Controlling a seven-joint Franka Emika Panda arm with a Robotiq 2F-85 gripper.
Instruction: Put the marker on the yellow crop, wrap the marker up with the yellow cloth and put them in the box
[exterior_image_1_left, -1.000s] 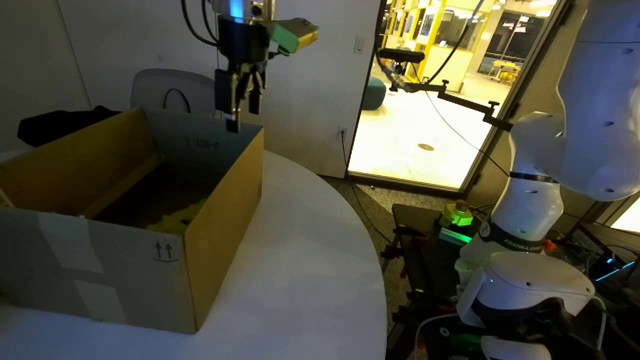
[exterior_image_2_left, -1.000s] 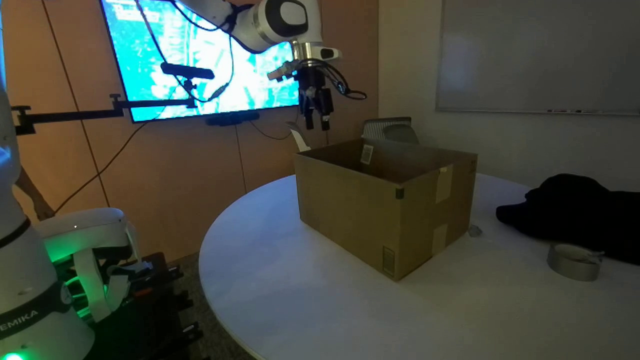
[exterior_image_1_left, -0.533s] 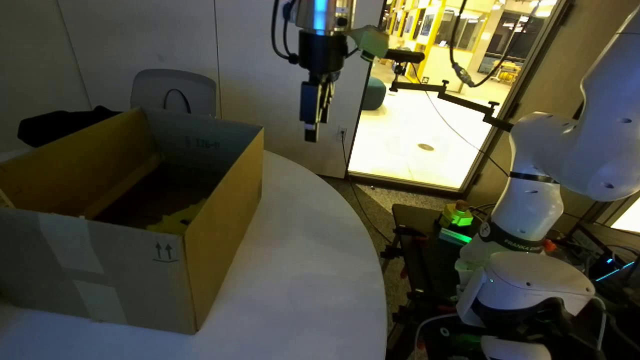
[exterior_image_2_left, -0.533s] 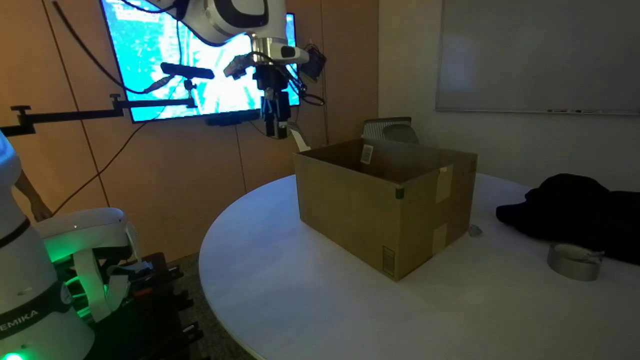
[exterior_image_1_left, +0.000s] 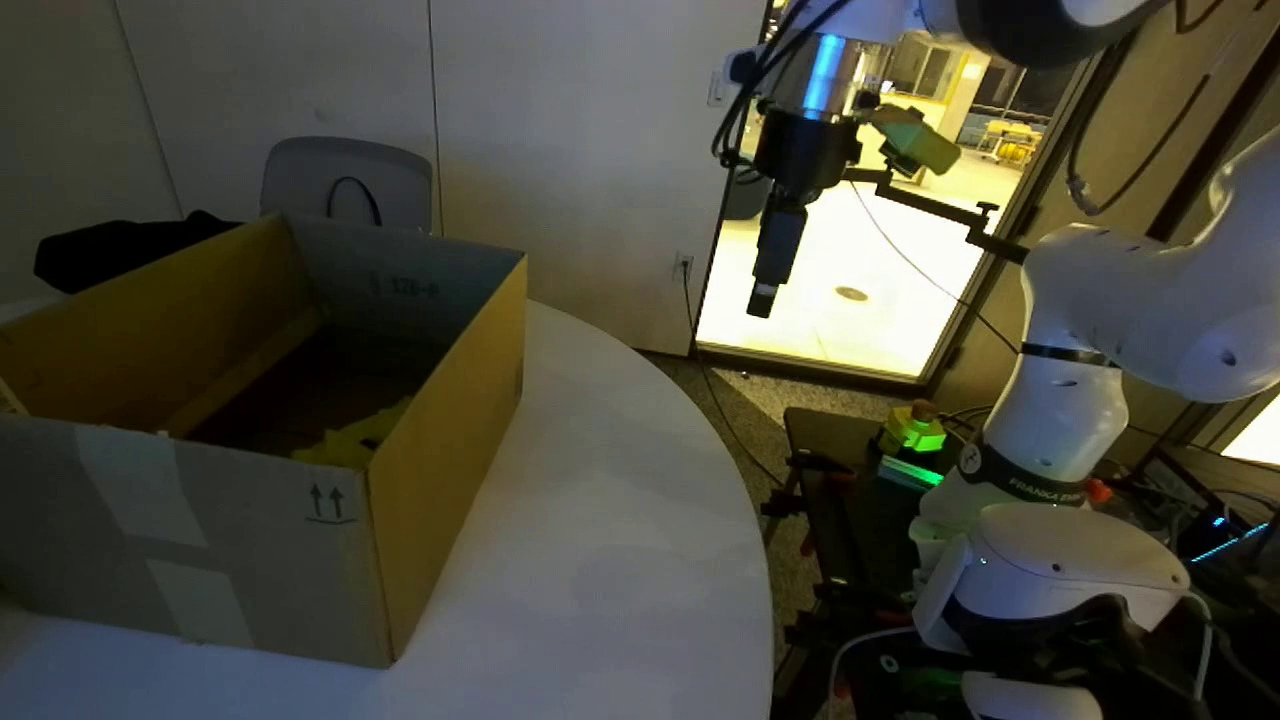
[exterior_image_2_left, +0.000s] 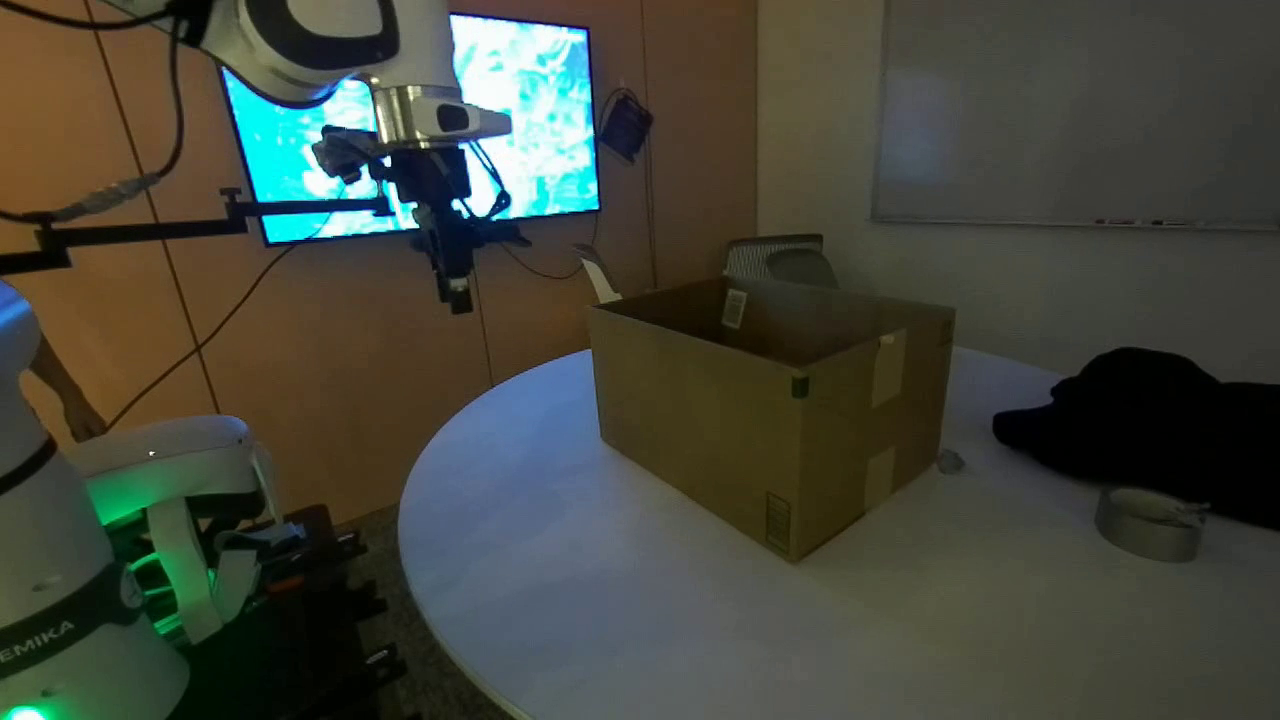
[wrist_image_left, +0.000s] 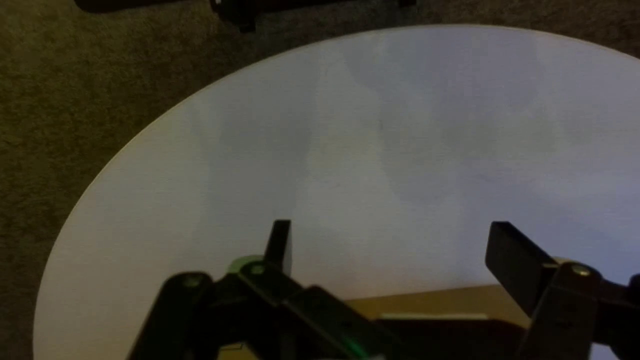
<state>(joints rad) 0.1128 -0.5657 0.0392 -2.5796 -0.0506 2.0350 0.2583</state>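
Yellow cloth is chilling in the box on the worktop; fingers hang outside the box, spread wide.

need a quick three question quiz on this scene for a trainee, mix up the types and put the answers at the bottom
1. Multiple choice: the cloth inside the cardboard box is a) blue, b) yellow, c) red.
2. True or false: in the wrist view, the gripper stands open and holds nothing.
3. Count: how many printed arrows show on the outside of the cardboard box in an exterior view?

Key: 1. b; 2. true; 3. two.
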